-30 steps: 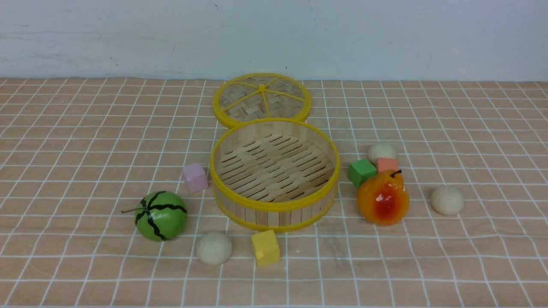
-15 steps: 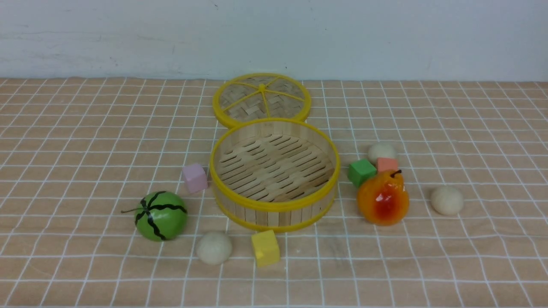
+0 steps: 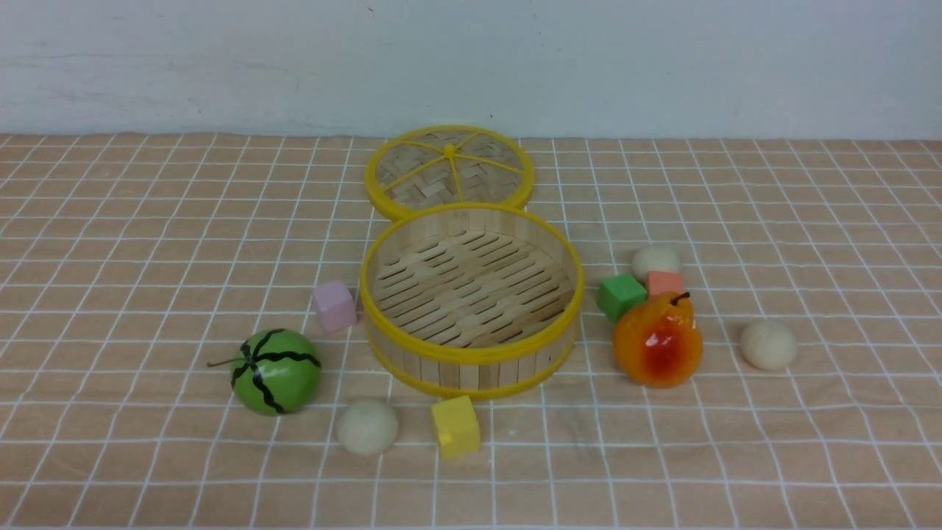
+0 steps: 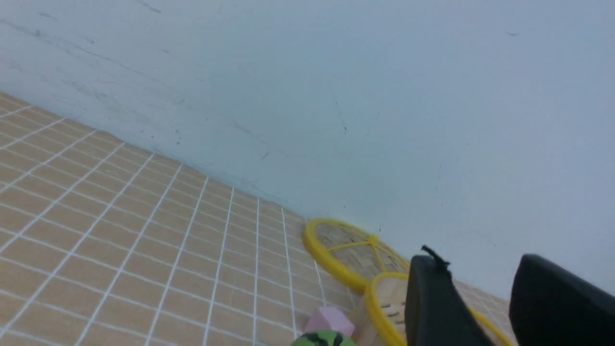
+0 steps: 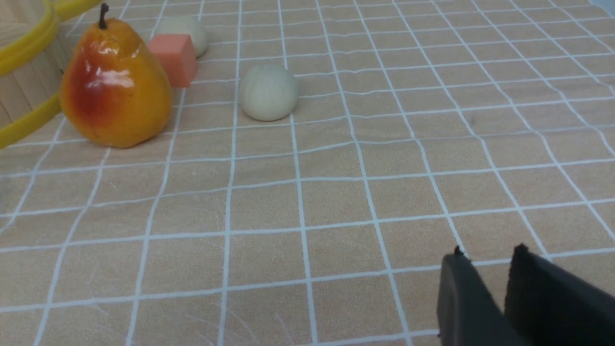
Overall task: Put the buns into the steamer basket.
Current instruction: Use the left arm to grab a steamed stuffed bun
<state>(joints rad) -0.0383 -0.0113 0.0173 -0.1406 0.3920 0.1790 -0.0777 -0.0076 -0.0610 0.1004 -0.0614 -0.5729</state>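
None of the three buns is in the steamer basket (image 3: 471,358) yet. Its slatted floor is bare, and the lid (image 3: 449,171) lies flat just behind it, leaving the basket open from above. The near bun (image 3: 368,425) lies in front of the basket, between the melon (image 3: 277,370) and the yellow cube (image 3: 456,425). The far bun (image 3: 656,261) sits to the basket's right, close behind the salmon cube (image 3: 666,283). The right bun (image 3: 768,344) lies alone beyond the pear (image 3: 658,340) with free cloth around it, so we judge it the easiest first pick.

Neither arm reaches into the front view, so we take both to be drawn back on the near side. The right gripper (image 5: 489,254) hangs low over bare cloth, nearer than the right bun and pointed roughly toward it. Its jaws stand only slightly apart with nothing between them, though the gap is thin and we may misread it. The left gripper (image 4: 475,262) is tipped up toward the far wall, jaws partly open and empty, with the basket's rim beyond them.
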